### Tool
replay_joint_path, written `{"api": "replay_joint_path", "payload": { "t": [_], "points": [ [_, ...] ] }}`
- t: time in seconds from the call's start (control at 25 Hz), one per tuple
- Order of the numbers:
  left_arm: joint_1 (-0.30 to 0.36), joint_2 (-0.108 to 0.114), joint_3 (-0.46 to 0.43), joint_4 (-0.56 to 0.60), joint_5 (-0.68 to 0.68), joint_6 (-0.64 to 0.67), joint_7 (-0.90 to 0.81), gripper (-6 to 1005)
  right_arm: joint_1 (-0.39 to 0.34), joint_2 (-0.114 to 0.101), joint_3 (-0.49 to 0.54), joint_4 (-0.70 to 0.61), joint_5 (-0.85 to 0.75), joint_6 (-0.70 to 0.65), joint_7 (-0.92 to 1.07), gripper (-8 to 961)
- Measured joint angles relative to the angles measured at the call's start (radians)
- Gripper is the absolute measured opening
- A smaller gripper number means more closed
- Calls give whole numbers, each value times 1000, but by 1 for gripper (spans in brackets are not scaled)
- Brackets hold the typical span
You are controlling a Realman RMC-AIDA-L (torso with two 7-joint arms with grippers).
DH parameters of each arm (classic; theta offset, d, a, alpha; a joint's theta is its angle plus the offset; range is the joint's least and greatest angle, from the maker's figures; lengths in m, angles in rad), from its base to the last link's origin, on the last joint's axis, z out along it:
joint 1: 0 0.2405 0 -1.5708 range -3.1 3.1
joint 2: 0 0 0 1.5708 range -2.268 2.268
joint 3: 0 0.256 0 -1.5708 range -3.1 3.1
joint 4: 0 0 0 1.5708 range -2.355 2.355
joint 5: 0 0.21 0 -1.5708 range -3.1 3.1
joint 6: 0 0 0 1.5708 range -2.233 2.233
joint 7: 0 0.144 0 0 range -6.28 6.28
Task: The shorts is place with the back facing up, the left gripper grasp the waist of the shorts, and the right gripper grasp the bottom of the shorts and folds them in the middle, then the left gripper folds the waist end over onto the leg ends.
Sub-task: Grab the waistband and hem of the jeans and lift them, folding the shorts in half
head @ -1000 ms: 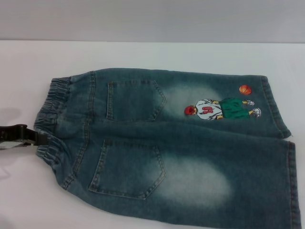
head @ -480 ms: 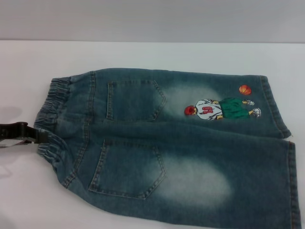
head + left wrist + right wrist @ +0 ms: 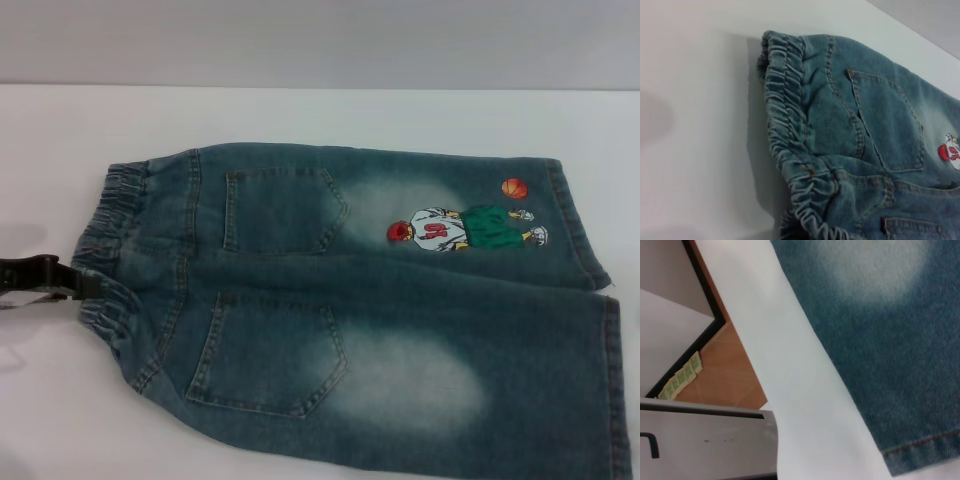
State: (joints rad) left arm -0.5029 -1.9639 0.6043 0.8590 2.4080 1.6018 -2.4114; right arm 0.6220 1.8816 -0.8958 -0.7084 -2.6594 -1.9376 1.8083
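The blue denim shorts (image 3: 380,300) lie flat on the white table (image 3: 300,115), back up, with both patch pockets showing. The gathered waist (image 3: 110,230) points left and the leg ends (image 3: 575,225) point right, beside the embroidered player (image 3: 460,228). My left gripper (image 3: 88,286) comes in low from the left edge and touches the middle of the waist. The left wrist view shows the puckered waist (image 3: 790,145) close up. In the right wrist view a lower leg's stitched hem (image 3: 925,447) shows. The right gripper is out of view.
In the right wrist view the table's near edge (image 3: 747,360) runs beside the orange floor (image 3: 725,370), with a grey cabinet (image 3: 705,445) below. Bare white tabletop (image 3: 60,400) lies to the left of the waist and behind the shorts.
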Motion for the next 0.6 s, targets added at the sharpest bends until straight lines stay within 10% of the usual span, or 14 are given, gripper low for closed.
{"api": "replay_joint_path", "payload": {
  "t": [0.6],
  "points": [
    [-7,-1,0,0,-1,5,-2,25,30,28,-3,7,-51,29,21,554]
  ]
}}
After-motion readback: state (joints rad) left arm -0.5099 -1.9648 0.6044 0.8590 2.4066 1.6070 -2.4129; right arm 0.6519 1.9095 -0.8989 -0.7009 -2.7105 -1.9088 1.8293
